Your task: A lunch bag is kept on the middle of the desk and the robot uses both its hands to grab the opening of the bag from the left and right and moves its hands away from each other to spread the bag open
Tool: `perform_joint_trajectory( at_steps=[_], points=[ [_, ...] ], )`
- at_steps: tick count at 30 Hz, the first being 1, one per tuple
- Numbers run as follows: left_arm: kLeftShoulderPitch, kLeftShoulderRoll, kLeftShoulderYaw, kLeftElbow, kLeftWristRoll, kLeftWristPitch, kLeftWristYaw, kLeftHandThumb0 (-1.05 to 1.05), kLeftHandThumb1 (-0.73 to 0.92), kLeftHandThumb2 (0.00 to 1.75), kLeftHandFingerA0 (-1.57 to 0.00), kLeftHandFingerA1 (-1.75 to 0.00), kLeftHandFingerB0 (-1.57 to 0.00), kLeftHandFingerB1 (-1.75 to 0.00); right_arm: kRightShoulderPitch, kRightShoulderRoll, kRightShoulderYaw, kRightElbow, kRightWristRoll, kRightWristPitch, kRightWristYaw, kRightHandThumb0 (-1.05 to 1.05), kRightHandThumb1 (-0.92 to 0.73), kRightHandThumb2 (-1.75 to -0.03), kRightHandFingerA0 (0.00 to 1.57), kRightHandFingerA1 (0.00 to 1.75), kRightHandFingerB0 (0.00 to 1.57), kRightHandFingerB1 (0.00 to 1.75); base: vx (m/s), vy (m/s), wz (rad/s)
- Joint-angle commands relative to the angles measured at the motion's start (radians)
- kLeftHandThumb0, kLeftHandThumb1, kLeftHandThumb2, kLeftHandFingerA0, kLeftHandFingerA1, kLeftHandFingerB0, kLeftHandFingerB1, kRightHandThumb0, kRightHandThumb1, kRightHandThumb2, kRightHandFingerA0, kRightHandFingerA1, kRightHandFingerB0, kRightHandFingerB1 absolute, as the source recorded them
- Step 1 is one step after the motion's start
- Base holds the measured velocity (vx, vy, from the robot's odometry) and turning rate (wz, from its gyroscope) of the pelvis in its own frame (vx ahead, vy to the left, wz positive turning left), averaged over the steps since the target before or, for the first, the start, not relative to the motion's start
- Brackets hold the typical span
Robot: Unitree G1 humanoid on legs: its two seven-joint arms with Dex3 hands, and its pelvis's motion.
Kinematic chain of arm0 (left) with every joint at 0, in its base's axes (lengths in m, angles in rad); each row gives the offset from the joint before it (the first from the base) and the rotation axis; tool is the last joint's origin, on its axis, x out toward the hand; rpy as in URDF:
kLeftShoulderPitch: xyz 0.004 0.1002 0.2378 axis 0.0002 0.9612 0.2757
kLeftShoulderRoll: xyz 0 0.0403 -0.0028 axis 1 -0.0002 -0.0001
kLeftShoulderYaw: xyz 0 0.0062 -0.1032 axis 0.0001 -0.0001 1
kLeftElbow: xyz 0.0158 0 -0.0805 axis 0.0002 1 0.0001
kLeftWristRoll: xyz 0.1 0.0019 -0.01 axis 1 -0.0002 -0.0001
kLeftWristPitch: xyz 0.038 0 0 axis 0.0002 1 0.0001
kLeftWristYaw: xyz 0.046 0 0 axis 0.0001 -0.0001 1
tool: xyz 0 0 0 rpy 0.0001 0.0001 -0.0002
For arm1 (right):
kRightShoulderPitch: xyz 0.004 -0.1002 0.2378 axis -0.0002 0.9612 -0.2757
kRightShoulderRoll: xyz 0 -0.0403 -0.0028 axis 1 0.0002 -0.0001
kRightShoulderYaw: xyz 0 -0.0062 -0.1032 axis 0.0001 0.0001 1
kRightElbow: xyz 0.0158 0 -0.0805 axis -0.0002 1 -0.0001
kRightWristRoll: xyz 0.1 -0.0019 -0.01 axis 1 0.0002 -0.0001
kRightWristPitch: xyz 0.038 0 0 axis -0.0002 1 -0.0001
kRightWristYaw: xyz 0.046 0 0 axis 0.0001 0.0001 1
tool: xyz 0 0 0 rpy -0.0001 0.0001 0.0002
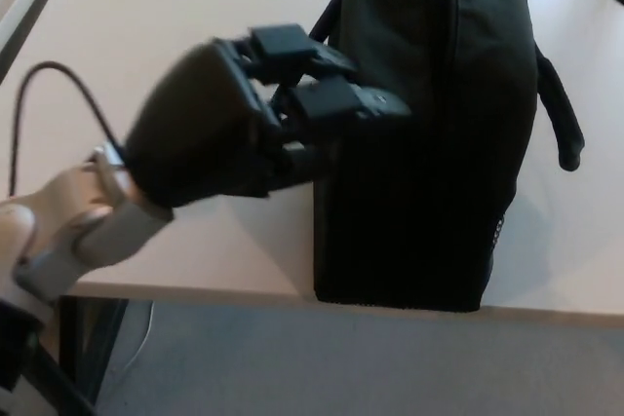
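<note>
The left robot hand [263, 114] enters from the picture's left on a light grey forearm [68, 226], with a thin dark cable [49, 75] looping beside the wrist. Its thick black fingers [346, 102] extend toward the right and reach over the left half of the lunch bag [429, 133]. They are spread apart and are not closed on any part of the bag.

The lunch bag is black and stands upright on the pale surface [175, 7], near its front edge and right of picture centre. An open slit [431, 7] runs along the top of the bag from front to back. A carry handle [558, 109] hangs down on the bag's right side. The left handle is mostly hidden behind the fingers.

A small dark shape at the upper right picture edge cannot be identified, so the state of the right robot hand cannot be told.
</note>
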Motion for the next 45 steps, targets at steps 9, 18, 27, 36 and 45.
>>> perform_joint_trajectory(
  at_steps=[9,18,27,36,45],
  points=[
    [-0.234,-0.049,-0.384,0.241,0.457,0.06,0.405,-0.12,0.61,0.58,-0.69,-0.61,-0.52,-0.37,-0.135,0.098,0.303,0.07,-0.239,0.027,0.095,-0.28,-0.5,-0.55,0.49,0.37,0.36,0.33,0.0,0.0,0.0],
    [-0.271,-0.038,-0.458,0.287,0.464,0.13,0.478,-0.17,0.59,0.58,-0.67,-0.5,-0.56,-0.38,-0.089,0.1,0.397,0.056,-0.274,0.02,0.036,-0.31,-0.52,-0.57,0.49,0.38,0.36,0.33,0.0,0.0,0.0],
    [-0.304,-0.016,-0.531,0.338,0.501,0.179,0.63,-0.2,0.52,0.56,-0.67,-0.51,-0.64,-0.41,-0.059,0.082,0.424,0.057,-0.255,0.005,0.042,-0.29,-0.57,-0.58,0.45,0.38,0.33,0.33,0.0,0.0,0.0],
    [-0.305,0.033,-0.556,0.357,0.51,0.218,0.669,-0.18,0.54,0.57,-0.69,-0.46,-0.65,-0.41,-0.066,0.063,0.441,0.07,-0.259,-0.028,0.024,-0.29,-0.57,-0.57,0.47,0.37,0.34,0.33,0.0,0.0,0.0],
    [-0.271,0.011,-0.51,0.441,0.414,0.194,0.632,-0.16,0.6,0.62,-0.79,-0.48,-0.68,-0.45,-0.048,0.05,0.427,0.046,-0.255,-0.06,-0.026,-0.3,-0.57,-0.58,0.52,0.38,0.38,0.34,0.0,0.0,0.0]
  ],
)
